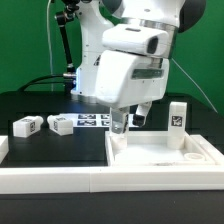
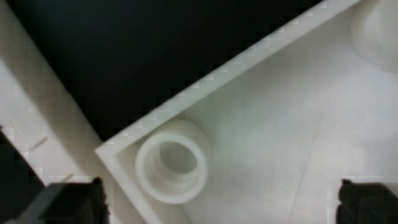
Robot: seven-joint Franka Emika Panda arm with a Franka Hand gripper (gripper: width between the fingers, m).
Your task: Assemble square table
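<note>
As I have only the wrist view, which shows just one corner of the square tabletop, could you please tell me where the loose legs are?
Observer: Two legs lie on their sides toward the exterior view's left, well apart from the tabletop.
Operator: Thank you. Is any leg nearer the tabletop?
Observer: One upright leg stands at its far side, toward the exterior view's right. It is on the tabletop, not behind it.
Operator: And what lies near the end effector?
Observer: The marker board lies flat just to the exterior view's left of the end effector.
</note>
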